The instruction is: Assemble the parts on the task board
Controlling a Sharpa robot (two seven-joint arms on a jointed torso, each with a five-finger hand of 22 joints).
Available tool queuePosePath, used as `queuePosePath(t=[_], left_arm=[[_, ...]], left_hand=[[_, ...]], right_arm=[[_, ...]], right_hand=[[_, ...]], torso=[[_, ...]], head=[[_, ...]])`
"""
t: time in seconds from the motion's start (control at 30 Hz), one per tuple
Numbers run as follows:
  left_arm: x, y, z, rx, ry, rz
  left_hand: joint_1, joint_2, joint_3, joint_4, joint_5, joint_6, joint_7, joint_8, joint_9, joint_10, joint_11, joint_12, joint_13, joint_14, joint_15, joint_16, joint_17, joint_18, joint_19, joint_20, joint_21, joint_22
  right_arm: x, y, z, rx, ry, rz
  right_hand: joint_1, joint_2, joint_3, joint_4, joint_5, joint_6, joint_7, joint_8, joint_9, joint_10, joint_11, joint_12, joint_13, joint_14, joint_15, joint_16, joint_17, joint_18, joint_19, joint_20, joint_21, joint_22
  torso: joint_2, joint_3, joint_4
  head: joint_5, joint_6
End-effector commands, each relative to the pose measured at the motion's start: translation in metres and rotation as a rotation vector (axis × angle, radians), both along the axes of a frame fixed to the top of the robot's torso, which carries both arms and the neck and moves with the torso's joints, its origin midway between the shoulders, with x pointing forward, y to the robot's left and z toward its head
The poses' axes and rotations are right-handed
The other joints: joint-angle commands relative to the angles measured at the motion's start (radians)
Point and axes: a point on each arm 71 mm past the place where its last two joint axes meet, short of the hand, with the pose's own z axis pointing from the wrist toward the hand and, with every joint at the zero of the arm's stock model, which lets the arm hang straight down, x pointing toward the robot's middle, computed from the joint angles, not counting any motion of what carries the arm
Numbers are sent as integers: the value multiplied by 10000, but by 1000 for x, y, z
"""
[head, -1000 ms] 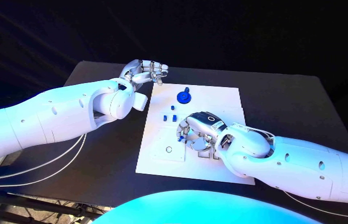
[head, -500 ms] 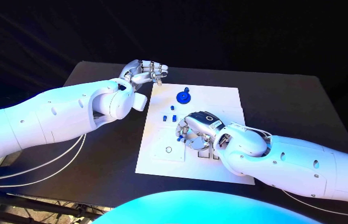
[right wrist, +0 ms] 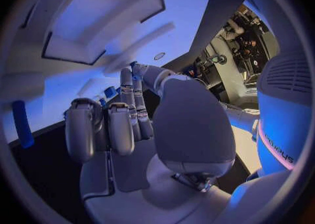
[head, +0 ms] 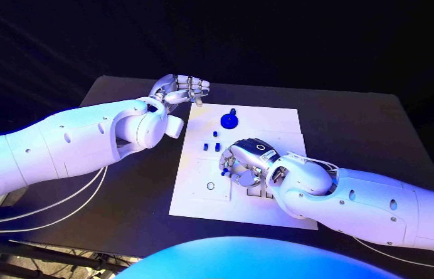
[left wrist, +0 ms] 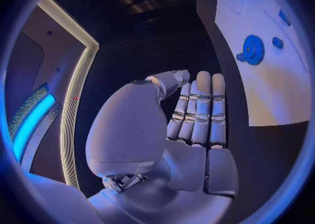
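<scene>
**Working a small part on the board**

Head view: my right hand [head: 246, 161] is curled over the task board [head: 280, 119], near small blue parts [head: 211, 146]. It's grasping one. Left hand [head: 181, 89] hovers off-board, fingers together, holding nothing.

Left wrist view: blue gear [left wrist: 252, 50] sits on the board.

Right wrist view: fingers [right wrist: 121, 127] curled; next is probably seating a part.

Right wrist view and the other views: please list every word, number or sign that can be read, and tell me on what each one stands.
Dark letters, cut off by the picture's rim and too blurred to read with certainty, stand on the robot's white body beside a pink stripe in the right wrist view.
The task board, the blue parts and both hands carry no readable text.
</scene>
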Motion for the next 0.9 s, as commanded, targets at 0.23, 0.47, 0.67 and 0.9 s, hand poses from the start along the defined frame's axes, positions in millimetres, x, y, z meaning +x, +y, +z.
queuePosePath(t=[0.23, 0.47, 0.67, 0.9], left_arm=[[-1, -2, 1, -23, -48, -193], [-1, -2, 1, -12, -49, -194], [-1, -2, 1, -7, -42, -197], [-1, -2, 1, 1, -17, -206]], left_hand=[[8, -28, -6, -59, 44, -54, 14, -46, 10, -49, -7, 67, -10, -57, 13, -42, -17, 148, -94, -3, 59, 10], [6, -29, -5, -63, 44, -55, 14, -44, 11, -56, -6, 73, -11, -62, 15, -43, -19, 148, -101, -1, 61, 12], [6, -29, -5, -63, 44, -55, 14, -44, 11, -56, -6, 73, -11, -62, 15, -43, -19, 148, -101, -1, 61, 12], [6, -29, -1, -69, 44, -54, 15, -41, 13, -65, -5, 81, -13, -69, 16, -46, -21, 149, -110, 1, 63, 14]], right_arm=[[-6, 6, -5, -779, 267, 459], [-6, 7, -7, -1081, 327, 489], [-4, 7, -7, -1094, 266, 377], [-2, 5, -5, -844, 83, 106]], right_hand=[[-130, 66, -74, -77, -47, 18, -2, 21, 47, 46, -27, -82, 21, 465, -48, -56, -25, -116, 297, -41, -58, 1830], [-235, 31, -138, -67, -8, -20, -3, -4, 51, 34, -20, -122, 23, 460, -44, -64, -46, -107, 280, -38, -102, 1815], [-394, -31, -192, -51, 9, -234, 66, -149, 13, -111, 46, -275, 1, 461, 1, -58, -46, -104, 271, -12, -137, 1809], [-602, -291, -195, -90, 19, -1218, 285, -790, -224, -773, 296, -595, -106, 453, 225, -29, -25, -63, 190, 164, -369, 1730]], torso=[[-3, -8, -1], [-8, -9, 1], [-5, -5, -1], [-3, -1, -1]], head=[[-20, -29], [-26, -36], [-19, -35], [-28, -30]])
